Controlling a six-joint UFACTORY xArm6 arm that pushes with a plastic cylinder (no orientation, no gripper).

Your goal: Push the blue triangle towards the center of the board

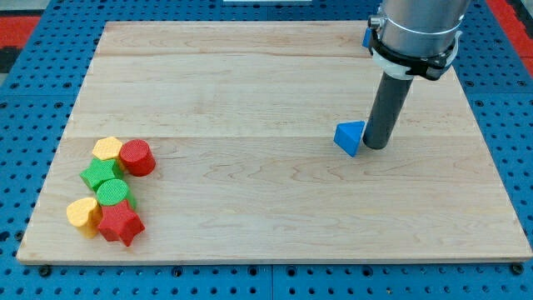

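A blue triangle (350, 137) lies on the wooden board (250, 92), to the right of the board's middle. My dark rod comes down from the view's top right, and my tip (376, 146) rests on the board right against the triangle's right side.
A cluster of blocks sits at the board's lower left: a yellow hexagon (107, 149), a red cylinder (136, 157), a green star (100, 174), a green cylinder (112, 193), a yellow heart (82, 214) and a red star (121, 223). A blue pegboard (25, 108) surrounds the board.
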